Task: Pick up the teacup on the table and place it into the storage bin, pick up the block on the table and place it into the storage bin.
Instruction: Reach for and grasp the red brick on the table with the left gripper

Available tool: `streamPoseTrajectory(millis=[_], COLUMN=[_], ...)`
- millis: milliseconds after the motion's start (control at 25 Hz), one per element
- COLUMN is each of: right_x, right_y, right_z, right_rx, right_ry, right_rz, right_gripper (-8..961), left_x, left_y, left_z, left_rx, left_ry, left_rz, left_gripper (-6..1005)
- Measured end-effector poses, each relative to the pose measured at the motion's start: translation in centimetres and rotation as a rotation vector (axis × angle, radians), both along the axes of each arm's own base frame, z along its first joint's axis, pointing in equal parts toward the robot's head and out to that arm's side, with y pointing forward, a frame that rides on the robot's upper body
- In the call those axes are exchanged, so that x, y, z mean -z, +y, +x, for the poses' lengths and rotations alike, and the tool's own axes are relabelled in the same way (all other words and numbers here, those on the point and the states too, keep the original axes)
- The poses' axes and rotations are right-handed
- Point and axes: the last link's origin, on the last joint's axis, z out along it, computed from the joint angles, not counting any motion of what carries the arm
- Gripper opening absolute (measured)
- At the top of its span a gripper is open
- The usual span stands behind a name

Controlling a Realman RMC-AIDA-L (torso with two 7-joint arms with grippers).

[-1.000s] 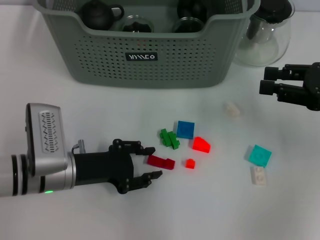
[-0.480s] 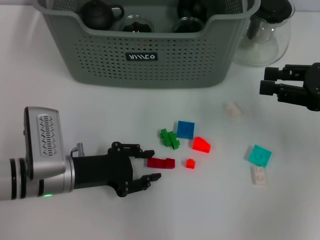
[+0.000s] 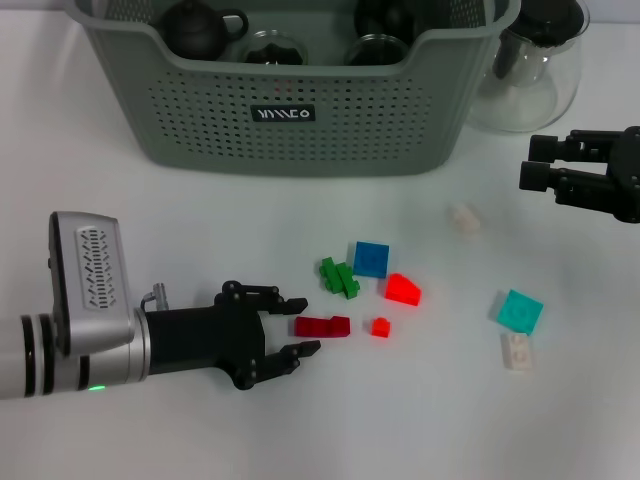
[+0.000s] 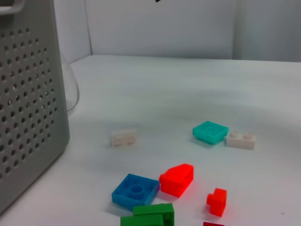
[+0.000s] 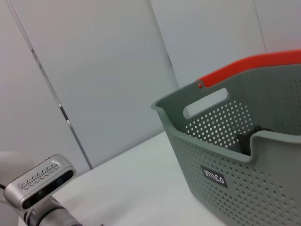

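Almost unmoved compared with a second ago, the left tool (image 3: 303, 325) lies low over the white counter (image 3: 200, 220) in the head view, its black fingers spread, their tips at the left end of the dark red block (image 3: 322, 326). That block lies flat at lower centre, its long axis running left to right. Close around it sit a small red block (image 3: 379, 327), a red wedge-shaped block (image 3: 403, 290), a blue square block (image 3: 371, 259) and a green block (image 3: 339, 277). Farther right are a teal square block (image 3: 520, 311) touching a white block (image 3: 517, 352), and a pale block (image 3: 463, 219) alone above them. The storage bin (image 3: 290, 115) fills the upper centre, with dark teapots and glass cups inside; a clear glass jug (image 3: 530, 70) stands just beside its right end. The right tool (image 3: 536, 163) hangs at the right edge, unchanged, fingers slightly apart.

From the left wrist, the bin's perforated wall (image 4: 28, 103) fills the left side. The blue square (image 4: 135, 190), wedge (image 4: 177, 179), small red block (image 4: 217, 201) and green block (image 4: 149, 215) lie in the foreground, the pale block (image 4: 123, 138), teal square (image 4: 210, 132) and white block (image 4: 241, 139) behind. White walls back the counter.

The right wrist shows the bin (image 5: 244, 155) with an orange far rim, pale wall panels, and the left arm's silver housing (image 5: 40, 181) at lower left.
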Motion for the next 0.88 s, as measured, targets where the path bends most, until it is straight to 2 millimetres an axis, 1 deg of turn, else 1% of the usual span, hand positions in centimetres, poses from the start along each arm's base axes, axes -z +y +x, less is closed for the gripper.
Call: streamPoseTrajectory(millis=[280, 640, 720, 880], right_x=[0.0, 0.0, 0.0, 0.0], right_y=[0.0, 0.1, 0.1, 0.1], right_z=[0.0, -0.1, -0.1, -0.1], right_rx=[0.0, -0.003, -0.003, -0.003], right_ry=[0.0, 0.0, 0.0, 0.0], right_rz=[0.0, 0.0, 0.0, 0.001], right_gripper=[488, 490, 490, 490], left_x=[0.0, -0.2, -0.5, -2.4], left_y=[0.0, 0.4, 0.6, 0.8], left_z=[0.0, 0.1, 0.1, 0.6], left_rx=[-0.003, -0.053, -0.081, -0.144], left_ry=[0.003, -0.008, -0.016, -0.086], left_rz=[-0.007, -0.017, -0.024, -0.067], left_gripper=[458, 285, 246, 199])
